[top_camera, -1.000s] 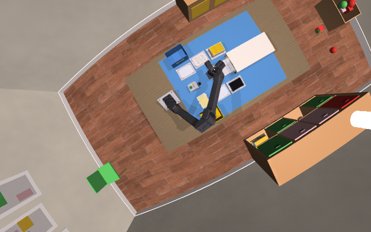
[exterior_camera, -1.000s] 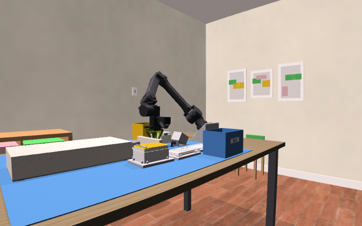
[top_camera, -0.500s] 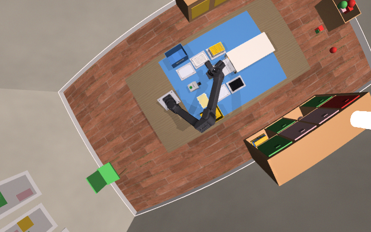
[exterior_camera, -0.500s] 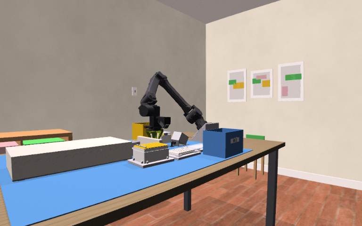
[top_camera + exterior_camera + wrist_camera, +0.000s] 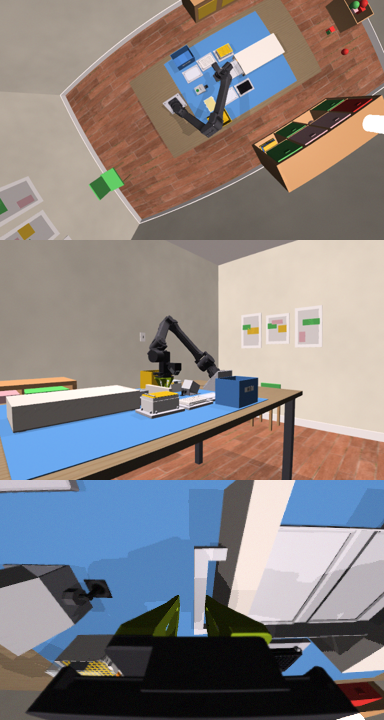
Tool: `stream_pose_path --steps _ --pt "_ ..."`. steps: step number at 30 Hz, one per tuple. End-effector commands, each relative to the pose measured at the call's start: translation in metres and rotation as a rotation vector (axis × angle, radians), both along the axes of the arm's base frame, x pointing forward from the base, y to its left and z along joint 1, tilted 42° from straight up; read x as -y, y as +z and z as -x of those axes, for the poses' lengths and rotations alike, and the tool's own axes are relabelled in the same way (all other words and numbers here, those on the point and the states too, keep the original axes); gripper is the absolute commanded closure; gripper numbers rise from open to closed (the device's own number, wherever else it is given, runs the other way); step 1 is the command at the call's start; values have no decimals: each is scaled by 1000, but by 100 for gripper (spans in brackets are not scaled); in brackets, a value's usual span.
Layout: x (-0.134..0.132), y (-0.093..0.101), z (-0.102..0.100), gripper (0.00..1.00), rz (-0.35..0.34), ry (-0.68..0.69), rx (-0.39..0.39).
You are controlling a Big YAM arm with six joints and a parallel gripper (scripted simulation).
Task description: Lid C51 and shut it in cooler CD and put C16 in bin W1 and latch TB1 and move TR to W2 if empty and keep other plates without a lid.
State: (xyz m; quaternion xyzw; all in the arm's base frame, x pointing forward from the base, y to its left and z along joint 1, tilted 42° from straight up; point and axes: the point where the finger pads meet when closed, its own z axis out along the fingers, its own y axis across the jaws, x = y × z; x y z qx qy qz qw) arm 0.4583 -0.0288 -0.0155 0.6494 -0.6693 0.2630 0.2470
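While the long white cooler (image 5: 259, 53) stands on the counter (image 5: 158, 135) just beyond the fingers, its drawer (image 5: 238, 70) is seen pulled out beside them, with a grey ribbed floor shown in the wrist view. The blue bin (image 5: 182, 57) is set well apart from the fingers on the side away from the cooler, and the yellow bin (image 5: 227, 116) is found far back under the arm's elbow. The black plate (image 5: 244, 87) is kept in its nest, near the fingers on the drawer's side, and the white plate (image 5: 232, 96) lies in the nest between the yellow-topped rack and the nest by the blue bin, in plain view. A white lid (image 5: 192, 74) is parked in its own nest, apart from the fingers on the blue bin's side. The drawer's white handle (image 5: 200, 580) is straddled by the fingers, which are held partly open; nothing is gripped.
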Motion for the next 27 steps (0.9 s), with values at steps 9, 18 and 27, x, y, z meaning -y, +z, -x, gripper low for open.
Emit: stream_pose_path --steps 9,18,27 --pt "-19 25 -13 70 -12 1 36" --pt "-20 26 -12 70 -9 -11 24" --pt "-27 43 -13 70 -14 -14 41"
